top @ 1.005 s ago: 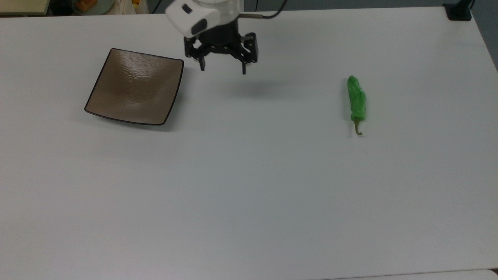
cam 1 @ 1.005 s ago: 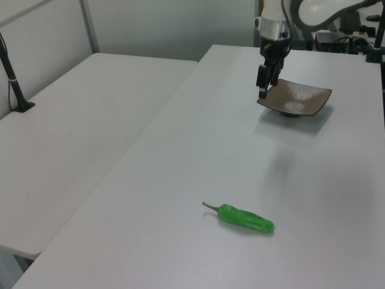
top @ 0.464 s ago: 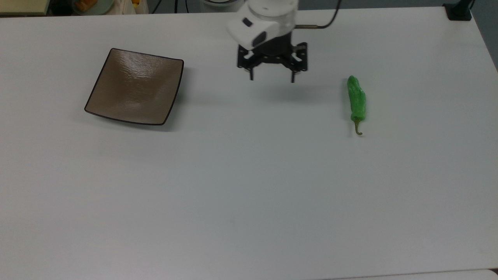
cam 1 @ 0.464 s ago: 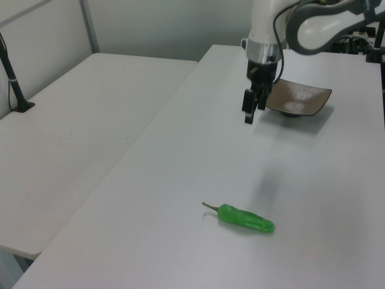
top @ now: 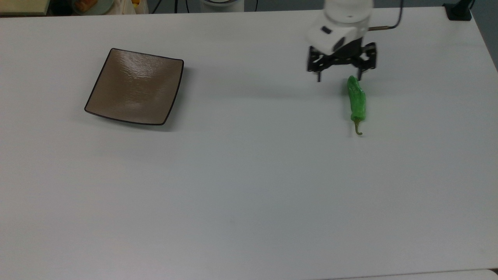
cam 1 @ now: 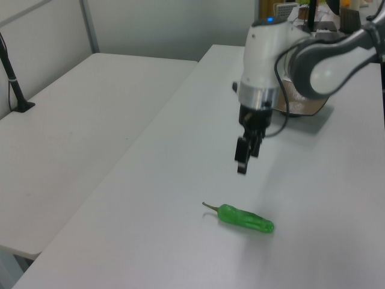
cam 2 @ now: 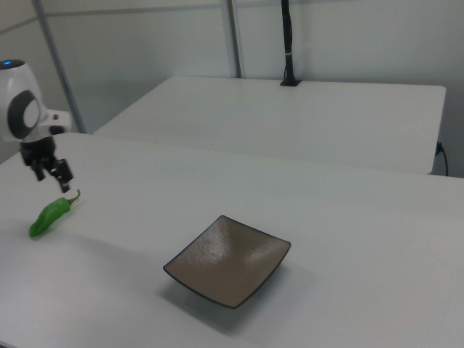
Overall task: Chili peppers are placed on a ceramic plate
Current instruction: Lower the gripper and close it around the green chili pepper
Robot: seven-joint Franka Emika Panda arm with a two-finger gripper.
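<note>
The pincer (top: 339,76), spread wide and holding nothing, hovers above the white counter (top: 249,186) with the chili pepper (top: 356,100) lying just beyond its tips, while the ceramic plate (top: 135,86) sits well apart on its other side. The pepper looks light, glossy and soft-skinned, likely best pinched gently across its thick middle. Its long axis runs away from the pincer, stem at the far end.

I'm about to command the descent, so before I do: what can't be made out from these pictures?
- Left view: much of the ceramic plate is hidden behind the arm.
- Top view: the end effector overlaps the chili pepper's tip; its height above the pepper cannot be judged.
- Right view: the arm is cut off by the right view's left edge.
</note>
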